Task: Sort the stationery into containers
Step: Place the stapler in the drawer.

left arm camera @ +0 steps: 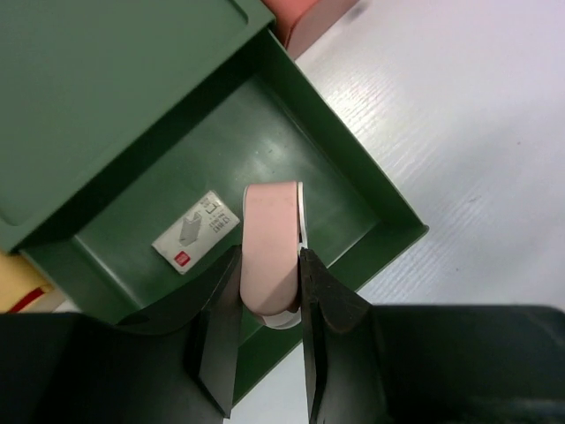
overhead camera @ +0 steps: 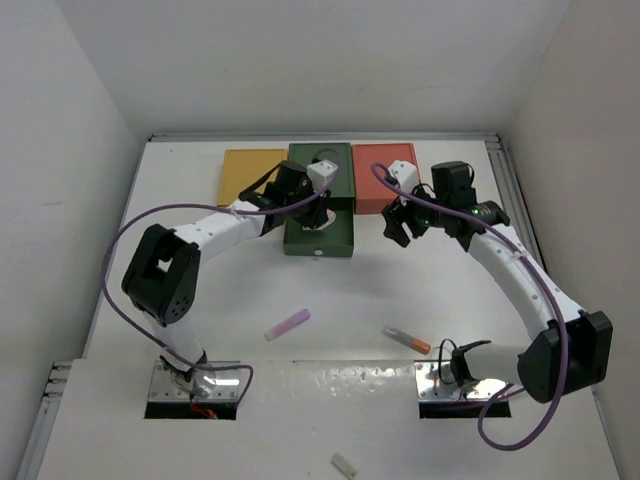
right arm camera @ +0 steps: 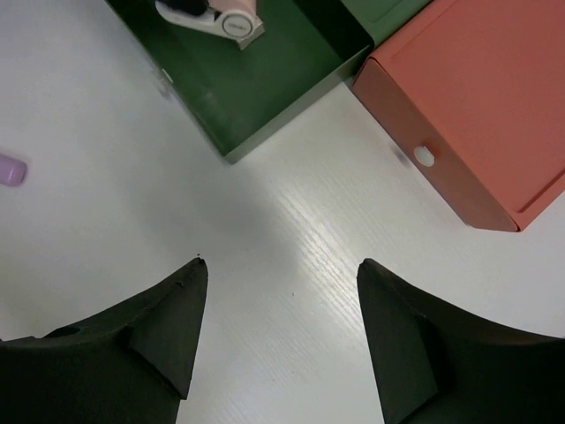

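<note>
My left gripper is shut on a pink-and-white stapler and holds it over the pulled-out drawer of the dark green container. A labelled white box of staples lies flat inside that drawer. In the top view the left gripper hangs over the green container, between the mustard yellow container and the salmon red one. My right gripper stands open and empty above bare table, just in front of the red container. A lilac stick and a clear orange-tipped tube lie nearer the arm bases.
The red container's white knob faces my right gripper, and its drawer is closed. A pale whitish stub lies at the front edge between the bases. White walls close in the table on three sides.
</note>
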Controlling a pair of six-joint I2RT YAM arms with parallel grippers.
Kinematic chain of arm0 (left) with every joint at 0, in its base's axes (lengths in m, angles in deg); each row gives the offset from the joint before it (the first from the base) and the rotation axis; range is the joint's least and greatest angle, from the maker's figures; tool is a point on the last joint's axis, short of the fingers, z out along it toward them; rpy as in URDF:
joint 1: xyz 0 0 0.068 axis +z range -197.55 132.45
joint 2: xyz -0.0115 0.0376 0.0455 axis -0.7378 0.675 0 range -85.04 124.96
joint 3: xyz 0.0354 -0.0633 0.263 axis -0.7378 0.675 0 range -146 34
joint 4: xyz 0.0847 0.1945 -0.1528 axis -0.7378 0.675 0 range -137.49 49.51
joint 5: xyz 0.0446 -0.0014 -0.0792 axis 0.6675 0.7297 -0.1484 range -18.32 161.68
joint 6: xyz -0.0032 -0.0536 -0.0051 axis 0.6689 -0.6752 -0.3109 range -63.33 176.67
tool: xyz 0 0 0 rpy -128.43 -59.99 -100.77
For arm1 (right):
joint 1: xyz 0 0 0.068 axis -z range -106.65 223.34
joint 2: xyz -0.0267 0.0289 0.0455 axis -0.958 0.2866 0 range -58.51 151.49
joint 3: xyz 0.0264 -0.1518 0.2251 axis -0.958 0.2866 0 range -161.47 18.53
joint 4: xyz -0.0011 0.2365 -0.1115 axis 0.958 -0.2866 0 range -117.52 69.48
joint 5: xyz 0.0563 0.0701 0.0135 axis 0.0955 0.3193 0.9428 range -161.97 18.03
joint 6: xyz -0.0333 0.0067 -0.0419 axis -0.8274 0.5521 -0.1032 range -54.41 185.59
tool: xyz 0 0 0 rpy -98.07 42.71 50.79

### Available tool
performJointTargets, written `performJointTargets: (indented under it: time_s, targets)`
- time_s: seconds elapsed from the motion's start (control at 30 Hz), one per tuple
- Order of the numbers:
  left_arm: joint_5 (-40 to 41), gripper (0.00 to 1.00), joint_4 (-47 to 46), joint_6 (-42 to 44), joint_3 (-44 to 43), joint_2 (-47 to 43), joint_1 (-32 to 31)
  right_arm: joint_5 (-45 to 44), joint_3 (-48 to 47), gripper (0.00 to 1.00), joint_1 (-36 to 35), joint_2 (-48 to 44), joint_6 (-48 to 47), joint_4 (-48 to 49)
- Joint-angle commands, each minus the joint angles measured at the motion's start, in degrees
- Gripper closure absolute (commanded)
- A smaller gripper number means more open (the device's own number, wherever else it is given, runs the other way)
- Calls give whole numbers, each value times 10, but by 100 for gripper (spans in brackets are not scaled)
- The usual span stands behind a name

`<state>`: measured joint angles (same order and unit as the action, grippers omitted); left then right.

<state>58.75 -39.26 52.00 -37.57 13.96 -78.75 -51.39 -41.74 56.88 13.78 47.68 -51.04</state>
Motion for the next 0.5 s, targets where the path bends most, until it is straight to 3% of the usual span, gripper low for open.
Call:
performJointTargets:
  time_s: [0.0, 0.47]
  targets:
    - [45, 100, -33, -13, -16, 22, -16, 31, -22, 32, 13, 6, 17, 25]
    - [127, 100, -135, -61, -59, 133, -47, 46, 19, 32, 27, -12, 5, 37]
